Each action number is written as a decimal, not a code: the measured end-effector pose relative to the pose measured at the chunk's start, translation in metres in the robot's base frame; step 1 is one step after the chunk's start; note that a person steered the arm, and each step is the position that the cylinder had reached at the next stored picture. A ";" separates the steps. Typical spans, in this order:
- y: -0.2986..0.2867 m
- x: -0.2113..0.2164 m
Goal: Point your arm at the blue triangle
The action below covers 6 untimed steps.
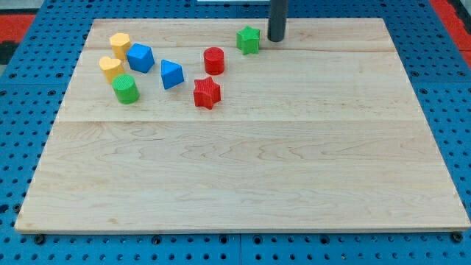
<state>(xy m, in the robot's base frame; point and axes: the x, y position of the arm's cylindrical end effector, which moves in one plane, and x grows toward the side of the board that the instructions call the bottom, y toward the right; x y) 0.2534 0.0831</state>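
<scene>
The blue triangle [171, 74] lies on the wooden board [243, 169] in the upper left part of the view. My tip [276, 39] stands near the view's top, just right of the green star [249, 40], far to the right of and above the blue triangle. The red cylinder [213, 59] and the red star [207, 93] lie between my tip and the blue triangle.
A blue cube-like block [140, 57], a yellow hexagon [120, 44], a second yellow block [111, 68] and a green cylinder [126, 89] cluster left of the blue triangle. A blue pegboard [22, 125] surrounds the board.
</scene>
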 end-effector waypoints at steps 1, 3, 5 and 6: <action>-0.025 0.002; -0.114 0.002; -0.034 0.070; -0.046 0.097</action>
<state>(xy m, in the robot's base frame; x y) 0.3503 0.0369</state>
